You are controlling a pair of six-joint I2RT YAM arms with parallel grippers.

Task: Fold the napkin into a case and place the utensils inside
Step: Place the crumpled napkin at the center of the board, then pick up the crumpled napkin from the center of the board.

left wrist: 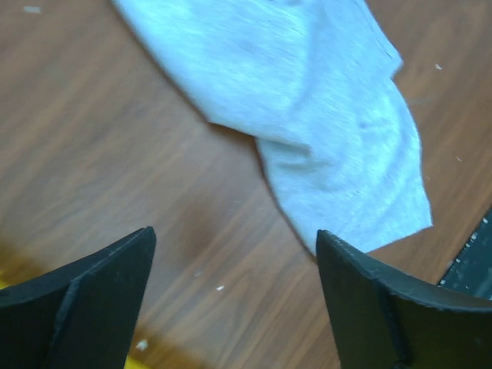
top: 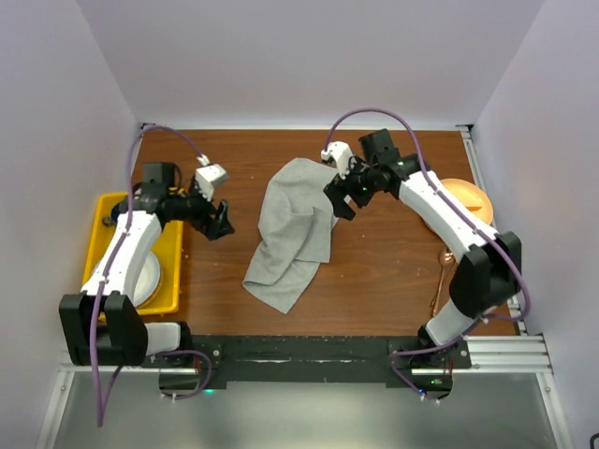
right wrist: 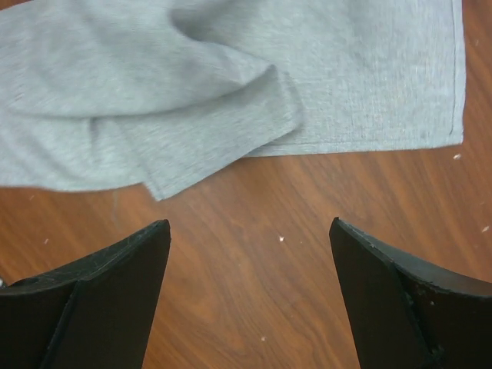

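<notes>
On the brown wooden table [top: 374, 281], near its middle, lies the light-grey square cloth napkin [top: 295, 234]. It is not yet a case. It is doubled loosely over itself into a long slanted shape, with one flap lying crooked on the lower layer and soft rolls where the layers meet. The cloth looks thin and limp, with a fine weave and a narrow stitched hem along the edge.

The right fingers [top: 342, 204] stand wide apart and hold nothing. They hang over bare wood just beside the far right edge of the napkin. The left fingers [top: 220, 224] are wide too and empty, well apart from the cloth on its left side, near the yellow plastic tray [top: 112, 210] that holds a round white plate [top: 150, 281].

The step in hand seems to be the folding, at an early stage and between two grasps. The next move probably calls for pinching only one layer at a corner or a hem and pulling it flat, because such soft cloth will drag and wrinkle easily.

One slim copper-coloured metal spoon [top: 437, 281] waits at the right side of the table, near the round orange plate [top: 465, 198].
</notes>
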